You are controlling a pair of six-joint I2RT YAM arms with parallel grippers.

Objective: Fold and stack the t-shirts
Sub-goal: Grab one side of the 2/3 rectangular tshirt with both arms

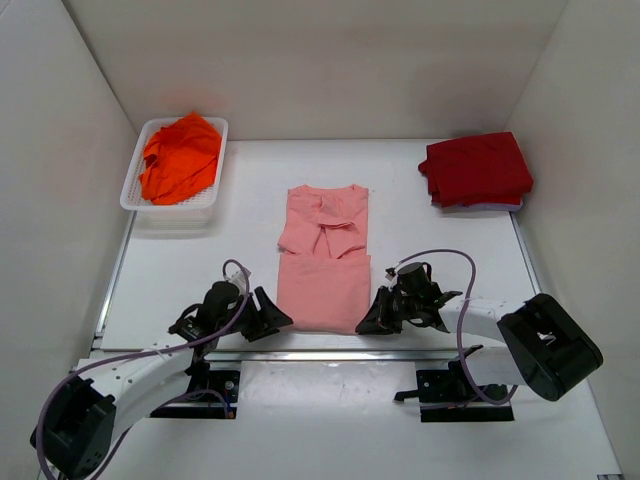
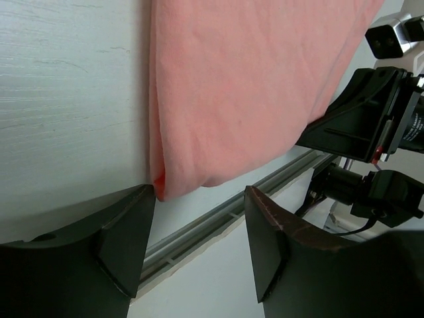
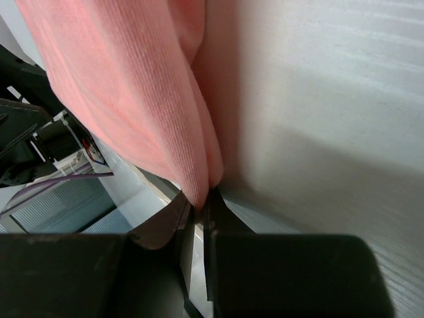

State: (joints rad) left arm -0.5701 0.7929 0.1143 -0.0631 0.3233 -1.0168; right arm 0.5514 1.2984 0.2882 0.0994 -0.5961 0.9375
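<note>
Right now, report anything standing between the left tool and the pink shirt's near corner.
Nothing visible does. The left tool is open, and the pink shirt has its folded corner right at one fingertip, with only table around it. The right tool is shut on the opposite near corner.

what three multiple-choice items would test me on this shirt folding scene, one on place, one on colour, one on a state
1. Where is the orange t-shirt?
A) in the white basket
B) on the dark red pile
C) spread flat on the table

2. What colour is the middle t-shirt?
A) dark red
B) salmon-pink
C) orange

3. The right tool is:
A) wide open
B) shut on the middle t-shirt's near corner
C) out of view

Answers:
1 A, it lies bunched inside the basket.
2 B, the top view shows pink cloth.
3 B, the right wrist view shows it pinching pink cloth.
</note>
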